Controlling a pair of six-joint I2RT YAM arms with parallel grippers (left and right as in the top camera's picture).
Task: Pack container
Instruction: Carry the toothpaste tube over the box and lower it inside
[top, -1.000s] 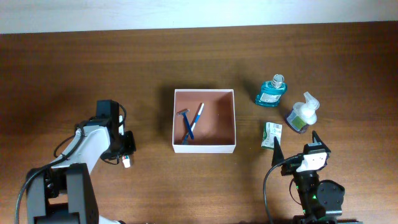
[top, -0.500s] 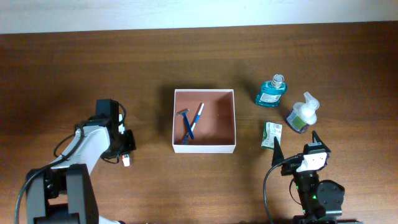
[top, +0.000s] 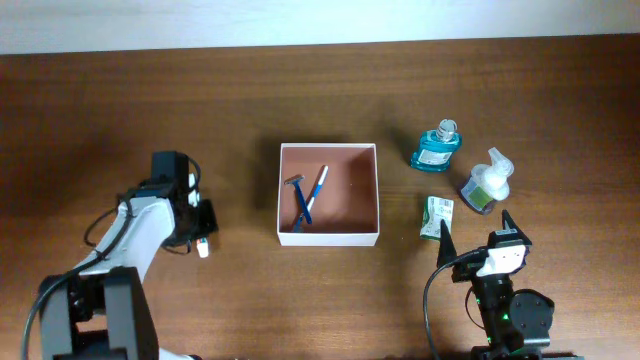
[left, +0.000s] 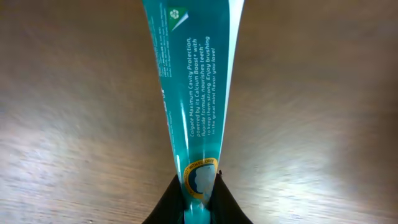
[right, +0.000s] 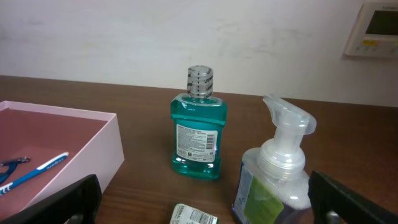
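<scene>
The container (top: 329, 238) is a shallow square box with white walls and a pinkish-brown inside, at the table's middle. It holds a blue razor (top: 297, 186) and a blue-and-white toothbrush (top: 316, 190). Its far right corner shows in the right wrist view (right: 93, 149). My left gripper (top: 200, 232) is left of the box, shut on a teal toothpaste tube (left: 196, 93). The tube's white end (top: 203, 251) pokes out below the gripper in the overhead view. My right gripper (top: 476, 232) is open and empty at the front right, in front of the small packet.
A teal mouthwash bottle (top: 437, 147) (right: 198, 124) and a foam pump bottle (top: 485, 184) (right: 277, 174) stand right of the box. A small green-and-white packet (top: 437, 216) (right: 194, 215) lies between the box and my right gripper.
My left gripper has shifted a little toward the far side of the table with the toothpaste tube in it. The right arm has not moved.
</scene>
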